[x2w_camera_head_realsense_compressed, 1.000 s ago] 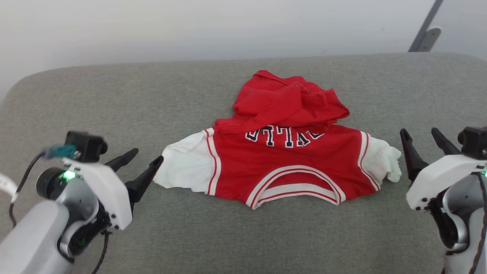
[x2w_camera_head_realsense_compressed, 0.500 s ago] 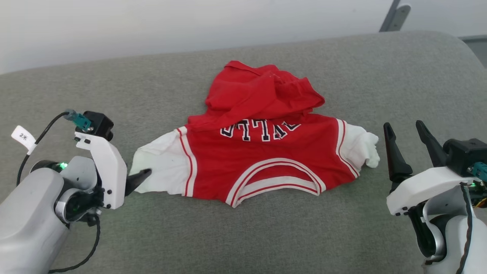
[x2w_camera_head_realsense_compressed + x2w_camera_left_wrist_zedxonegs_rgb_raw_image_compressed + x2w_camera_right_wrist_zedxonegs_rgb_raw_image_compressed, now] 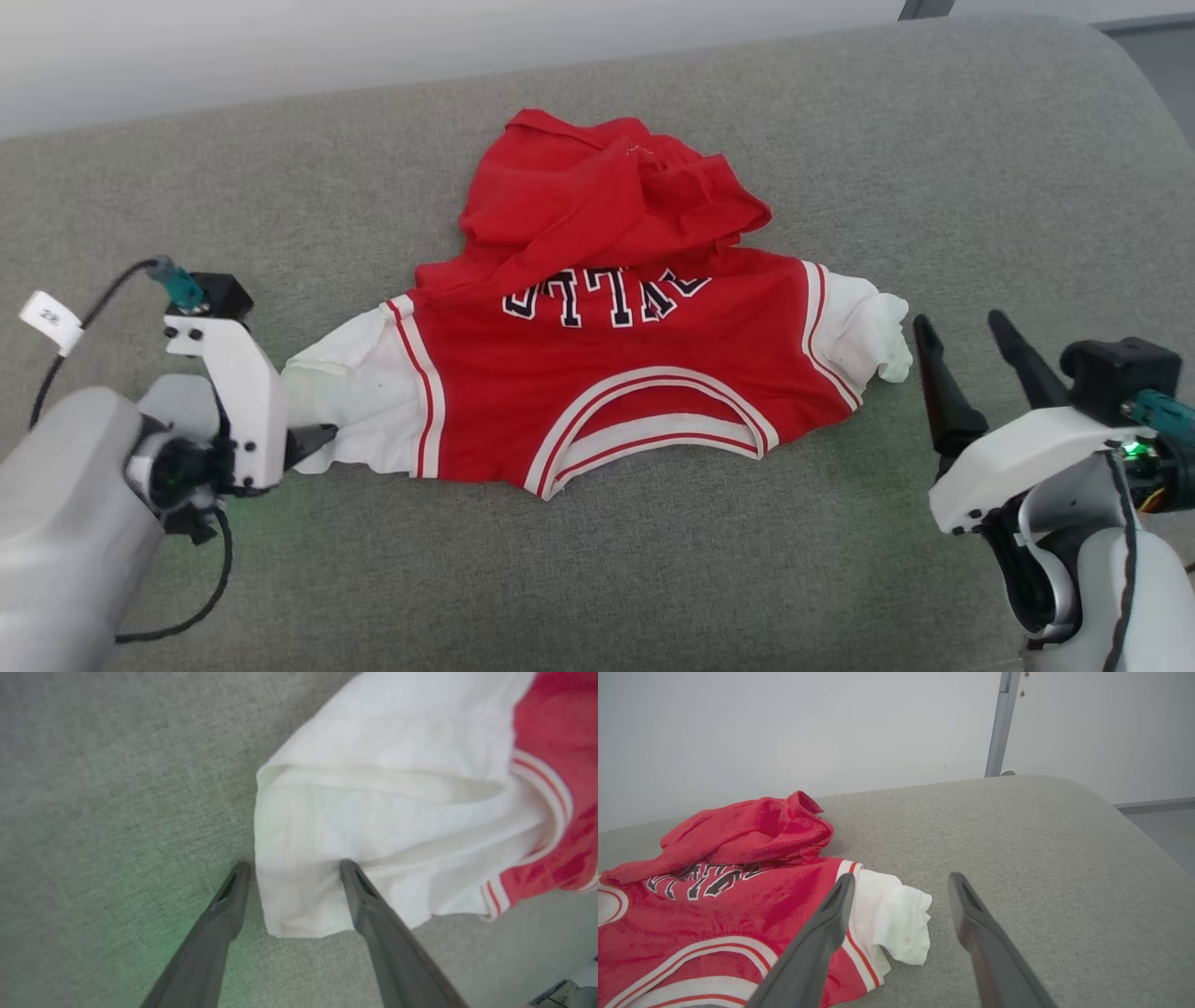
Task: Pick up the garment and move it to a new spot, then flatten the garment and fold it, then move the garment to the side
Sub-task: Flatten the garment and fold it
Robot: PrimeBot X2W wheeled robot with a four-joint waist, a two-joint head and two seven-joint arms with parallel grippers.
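Note:
The garment (image 3: 607,373) lies on the grey cushioned surface (image 3: 653,579), neckline towards me. It is red, with white sleeves, striped trim and upside-down block lettering, and its lower half is bunched in a heap at the far side. My left gripper (image 3: 313,441) points down at the left white sleeve (image 3: 355,812). It is open, and in the left wrist view its fingers straddle the sleeve's corner (image 3: 294,864). My right gripper (image 3: 962,327) stands open just right of the other white sleeve (image 3: 899,924). In the right wrist view, that sleeve's end shows between the right gripper's (image 3: 901,876) fingers, beyond the tips.
A white wall (image 3: 784,728) runs behind the surface, with a grey metal post (image 3: 1001,723) at the far right. The cushion's rounded right edge (image 3: 1125,816) drops to the floor. Bare grey fabric surrounds the garment.
The head camera has shifted, so the whole picture slid left and up. My left gripper has tipped downward and moved onto the left sleeve's corner. The right gripper stays open beside the right sleeve.

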